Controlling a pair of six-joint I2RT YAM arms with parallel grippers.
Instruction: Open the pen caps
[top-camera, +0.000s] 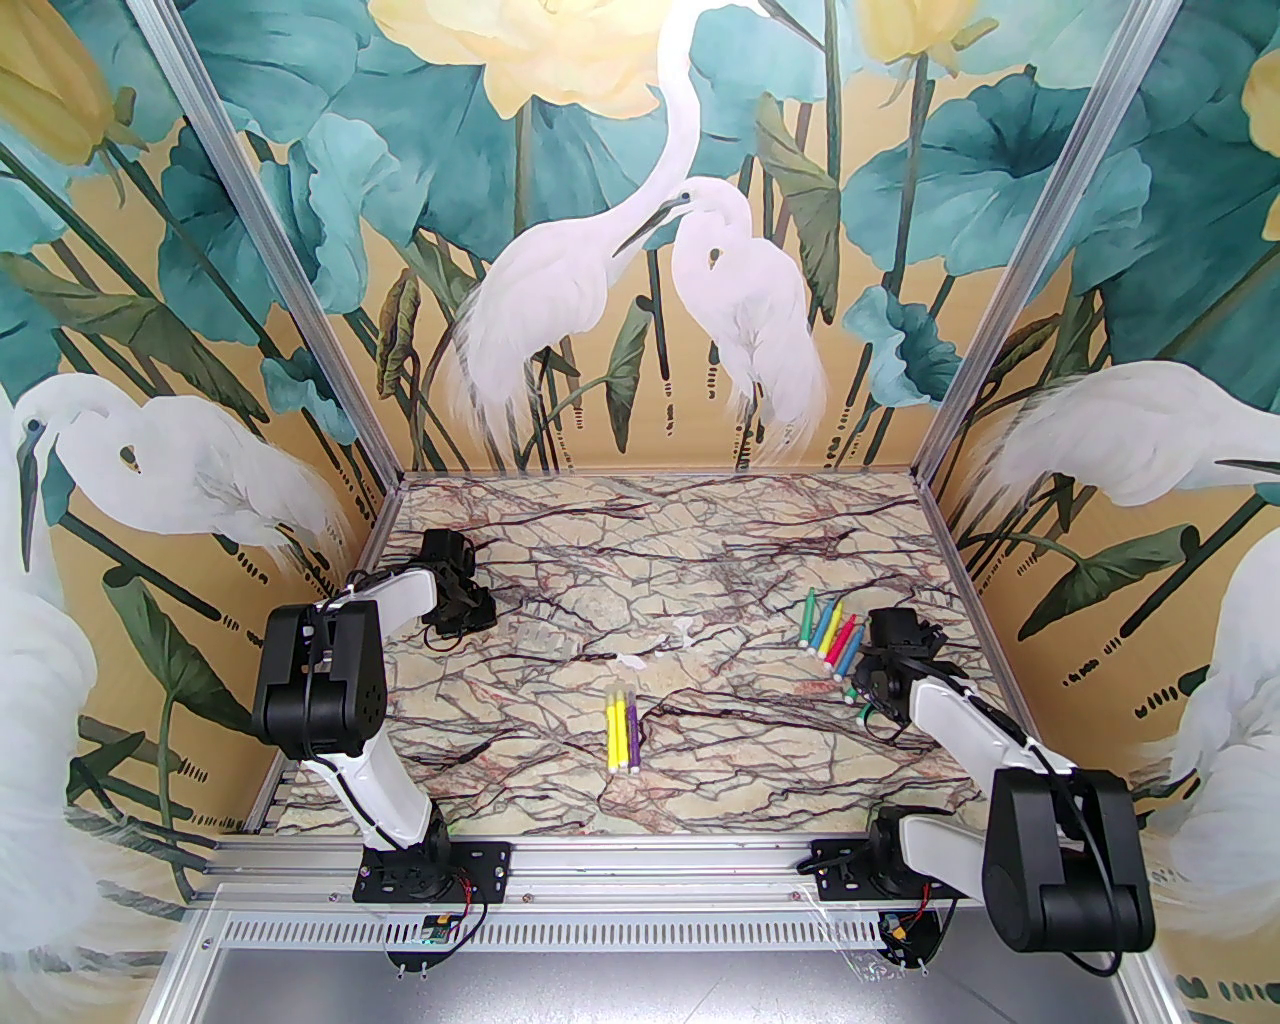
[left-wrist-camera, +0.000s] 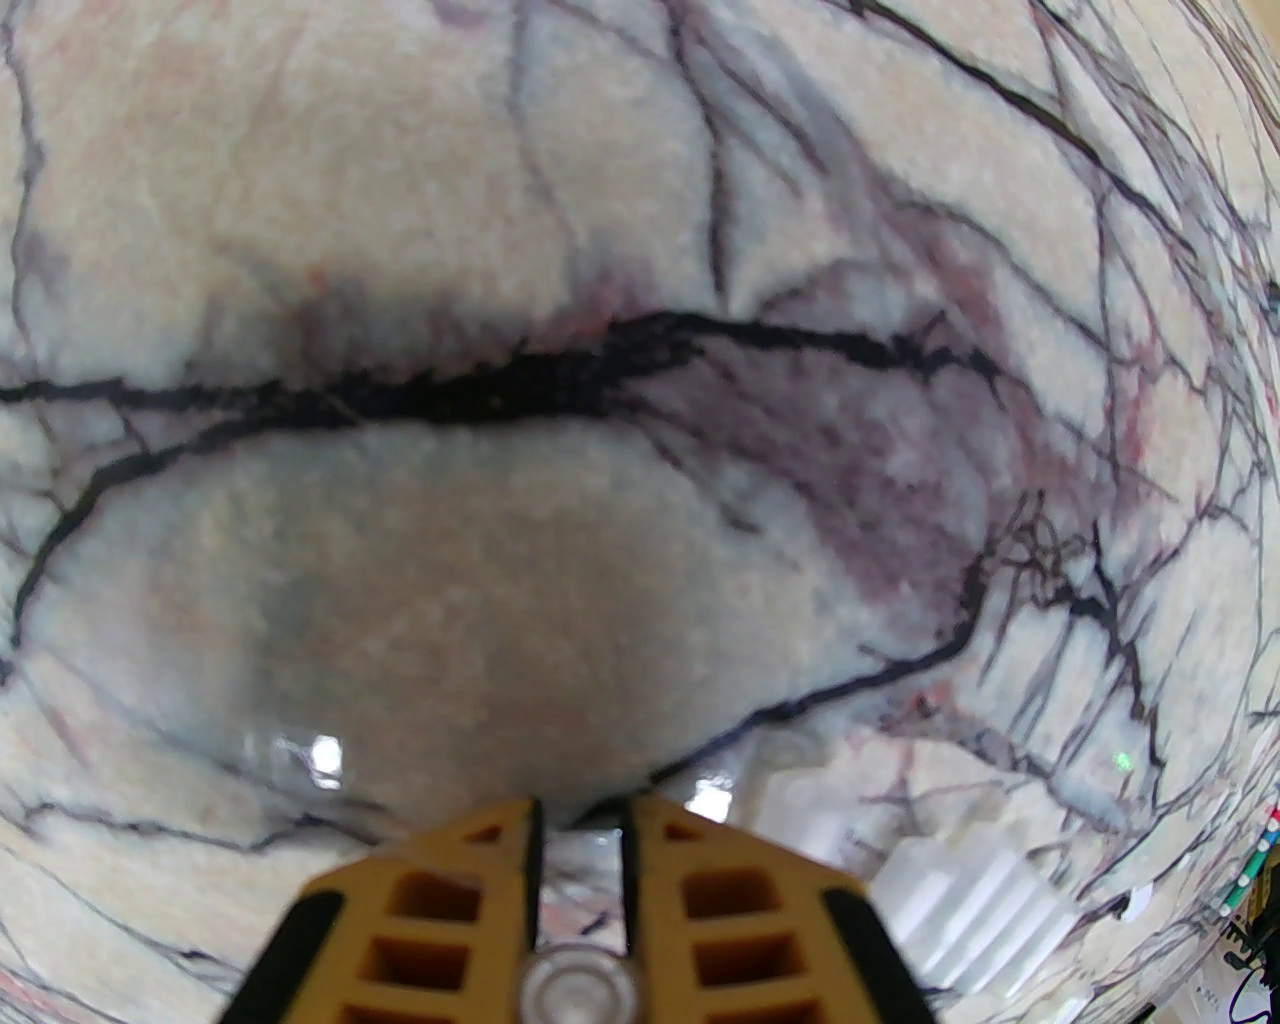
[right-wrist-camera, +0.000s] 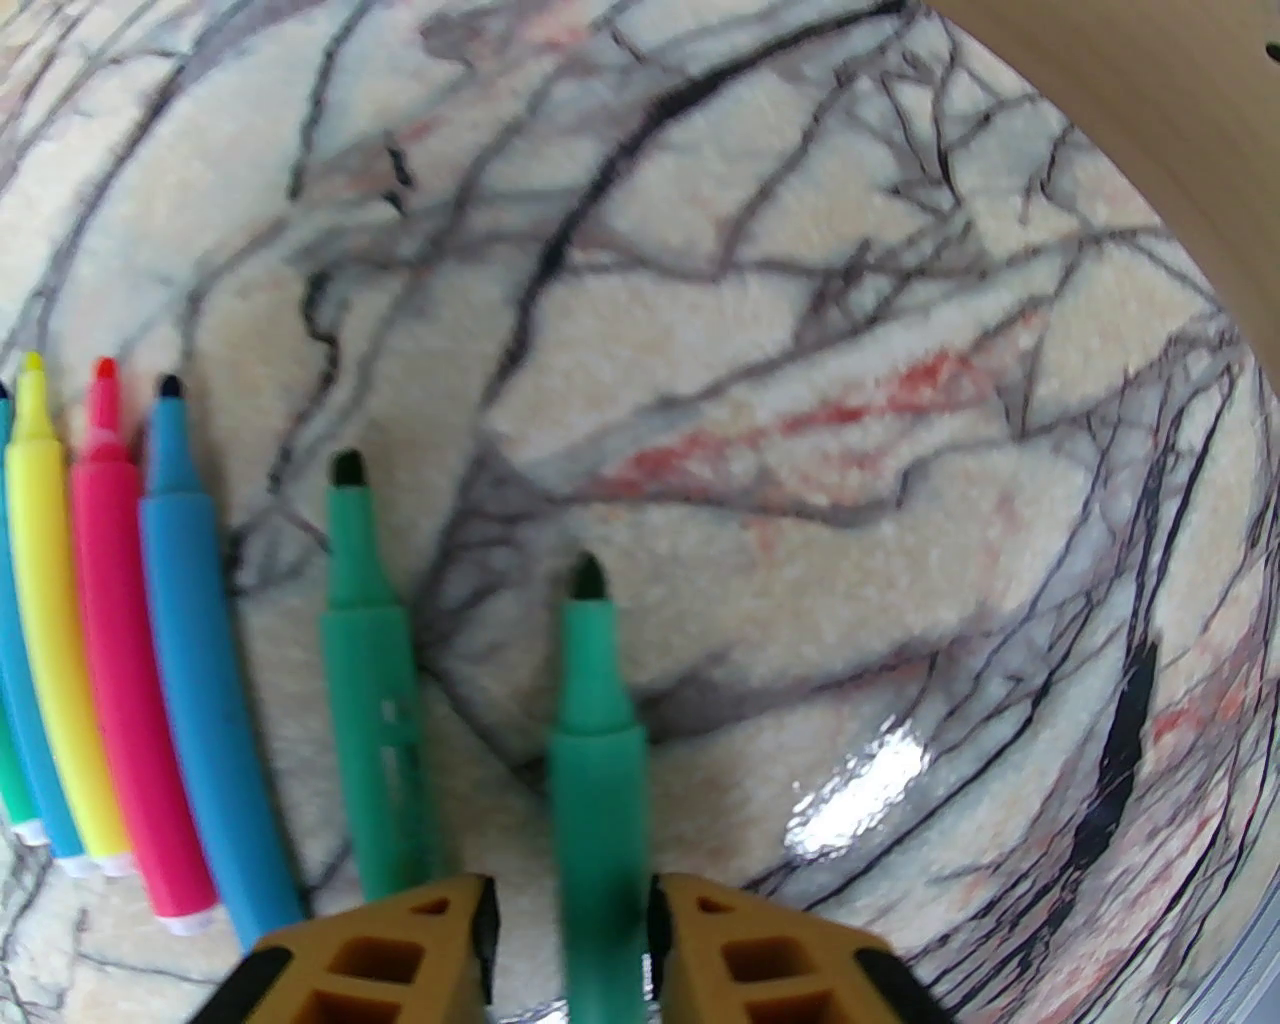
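Note:
A green pen (right-wrist-camera: 595, 720) with a bare dark tip lies lengthwise between the fingers of my right gripper (right-wrist-camera: 570, 890), which is open, with a gap on the pen's left. Beside it lie more uncapped pens: green (right-wrist-camera: 370, 680), blue (right-wrist-camera: 195, 650), pink (right-wrist-camera: 125, 650), yellow (right-wrist-camera: 50, 600). From above this row (top-camera: 830, 632) sits just left of the right gripper (top-camera: 868, 680). My left gripper (left-wrist-camera: 580, 810), low over the table at the far left (top-camera: 465, 610), looks shut on a clear pen cap (left-wrist-camera: 580, 865). Another ribbed clear cap (left-wrist-camera: 960, 900) lies to its right.
Three capped pens, two yellow and one purple (top-camera: 622, 728), lie side by side mid-table. Loose clear caps (top-camera: 540, 640) (top-camera: 632, 660) (top-camera: 685, 630) are scattered between the arms. The marble tabletop (top-camera: 700, 560) is walled on three sides; the right wall (right-wrist-camera: 1150, 90) is close to the right gripper.

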